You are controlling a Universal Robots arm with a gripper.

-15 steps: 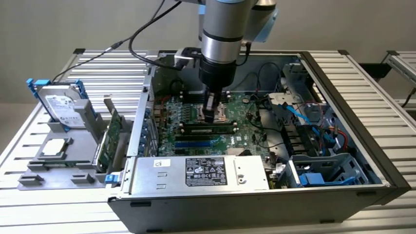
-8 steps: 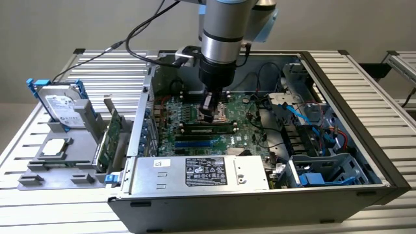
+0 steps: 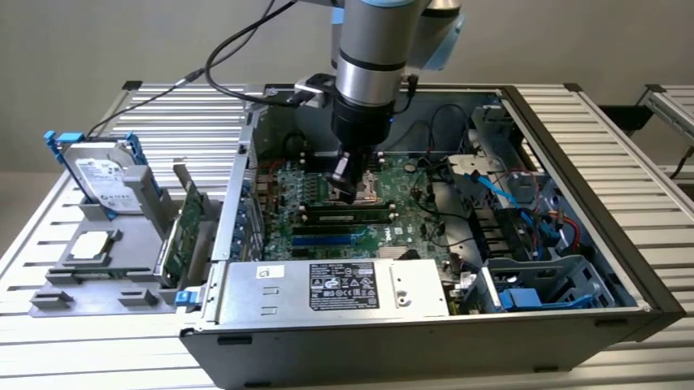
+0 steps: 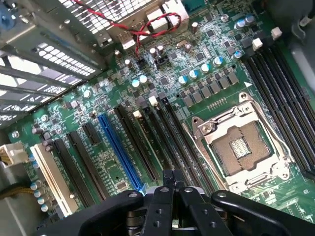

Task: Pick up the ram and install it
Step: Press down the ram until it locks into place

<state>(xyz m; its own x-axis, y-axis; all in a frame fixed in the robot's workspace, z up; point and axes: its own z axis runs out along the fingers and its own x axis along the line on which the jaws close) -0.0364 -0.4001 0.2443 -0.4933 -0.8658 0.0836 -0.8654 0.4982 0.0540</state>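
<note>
The ram (image 3: 347, 216), a long narrow stick with a pale label, lies along a slot of the green motherboard (image 3: 325, 236) inside the open computer case. My gripper (image 3: 349, 193) hangs just behind and above it, close to the stick; I cannot tell whether they touch. In the wrist view my gripper (image 4: 170, 181) has its black fingers (image 4: 160, 201) pressed together with nothing visible between them. They sit over the long dark slots (image 4: 167, 132) beside the CPU socket (image 4: 241, 150). From this view I cannot tell the ram apart from the slots.
A silver power supply (image 3: 336, 288) fills the case's near side. Blue cables (image 3: 509, 195) and a drive cage (image 3: 542, 284) sit at the exterior view's right. Outside the case on the left stand a hard drive (image 3: 103, 175) and a wider green card (image 3: 187, 231). Red wires (image 4: 152, 22) cross the board.
</note>
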